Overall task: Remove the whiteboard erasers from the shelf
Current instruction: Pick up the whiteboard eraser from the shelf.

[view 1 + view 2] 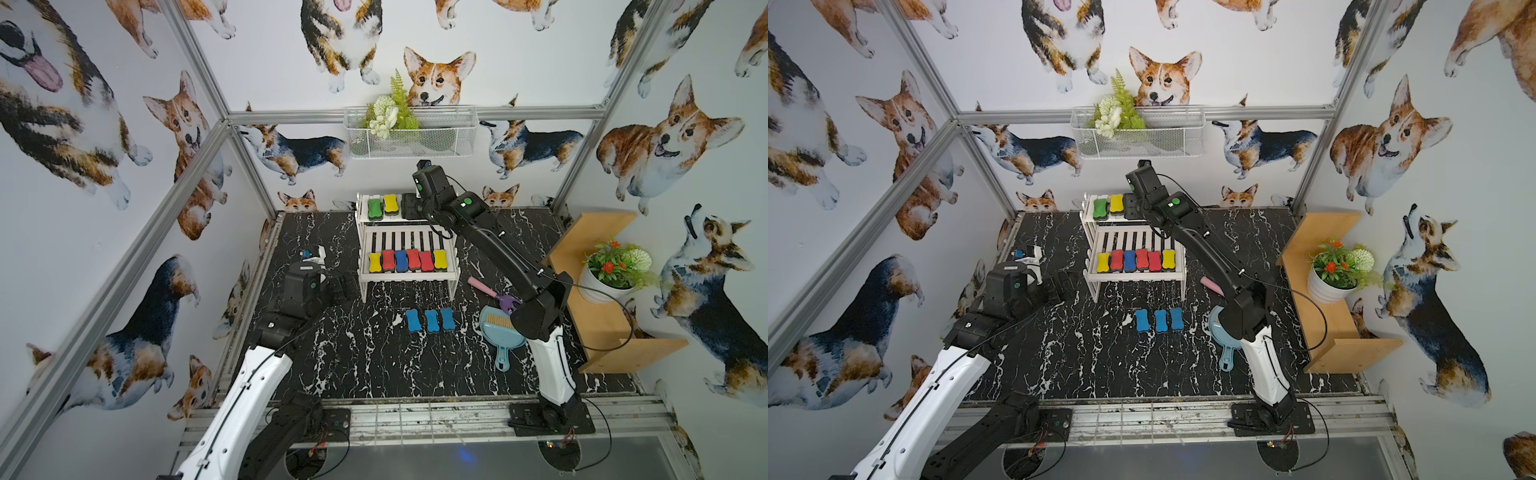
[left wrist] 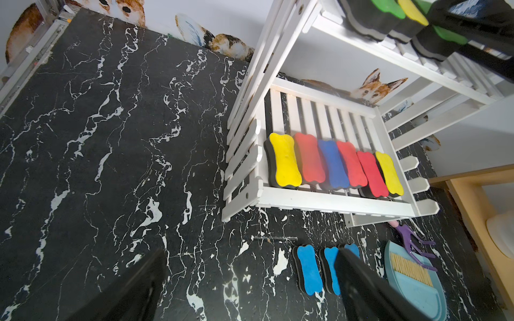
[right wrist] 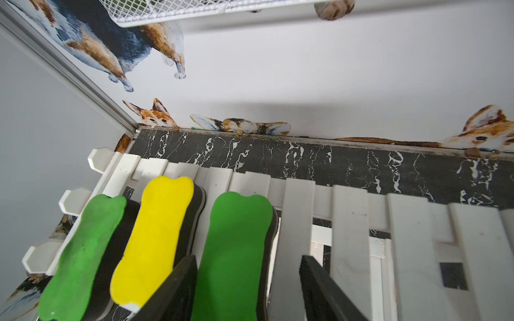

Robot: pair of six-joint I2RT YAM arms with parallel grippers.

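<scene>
Right jaws astride green eraser; hidden overhead

The table is overlooked from above in both top views. The shelf is framed closely in 2 wrist views.

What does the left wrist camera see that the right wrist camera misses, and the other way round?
Only the left wrist view: the lower tier's row of six erasers, yellow, red, blue, red, red, yellow; three blue erasers lying on the table; the light-blue dustpan. Only the right wrist view: the white wire basket on the wall. Both: the white shelf and its top tier's green, yellow and green erasers, with the open right pincer at the second green one.
</scene>
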